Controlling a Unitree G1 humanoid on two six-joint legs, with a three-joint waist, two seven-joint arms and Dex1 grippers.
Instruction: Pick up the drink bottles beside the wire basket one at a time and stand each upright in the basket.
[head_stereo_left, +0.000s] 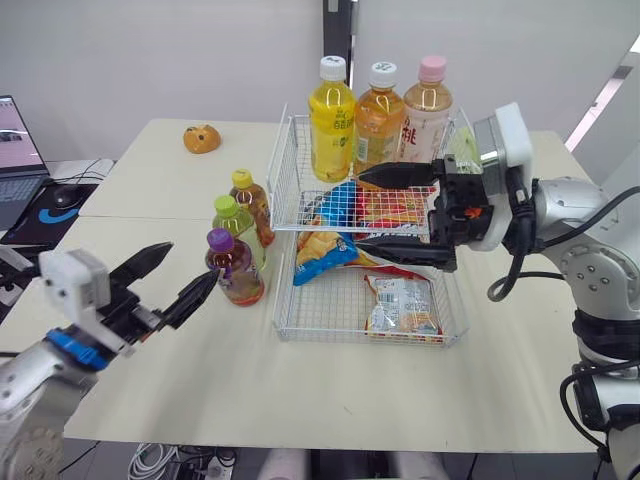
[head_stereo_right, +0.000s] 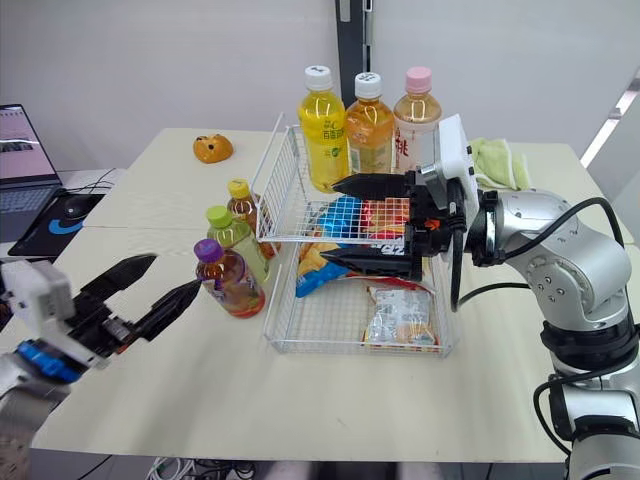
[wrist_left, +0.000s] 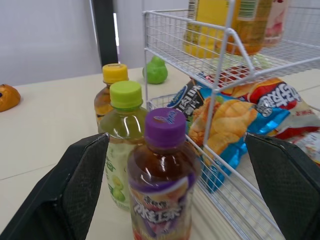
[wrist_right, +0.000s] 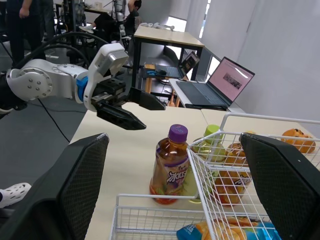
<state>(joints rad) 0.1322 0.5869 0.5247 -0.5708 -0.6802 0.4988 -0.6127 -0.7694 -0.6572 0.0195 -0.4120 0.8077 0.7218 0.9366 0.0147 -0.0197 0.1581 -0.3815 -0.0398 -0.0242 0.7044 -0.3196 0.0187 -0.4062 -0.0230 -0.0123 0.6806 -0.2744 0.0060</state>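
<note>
Three small bottles stand upright left of the wire basket (head_stereo_left: 330, 337): purple-capped (head_stereo_left: 235, 268) nearest, green-capped (head_stereo_left: 236, 225) behind it, yellow-capped (head_stereo_left: 250, 200) farthest. My left gripper (head_stereo_left: 190, 263) is open, its fingertips just left of the purple-capped bottle (wrist_left: 162, 175) and apart from it; in the left wrist view that bottle stands between the fingers (wrist_left: 75, 190). My right gripper (head_stereo_left: 360, 210) is open, held over the basket's right side at shelf height, pointing left, nothing in it. Three large bottles, yellow (head_stereo_left: 331, 120), orange (head_stereo_left: 379, 118) and pink-capped (head_stereo_left: 427, 112), stand on the basket's upper shelf.
Snack bags (head_stereo_left: 400, 300) lie in the basket's lower tier. An orange bun-shaped toy (head_stereo_left: 202, 138) sits at the table's far left. A laptop (head_stereo_left: 15, 150) and mouse (head_stereo_left: 65, 190) are off the table's left edge. A green cloth (head_stereo_right: 495, 160) lies behind the right arm.
</note>
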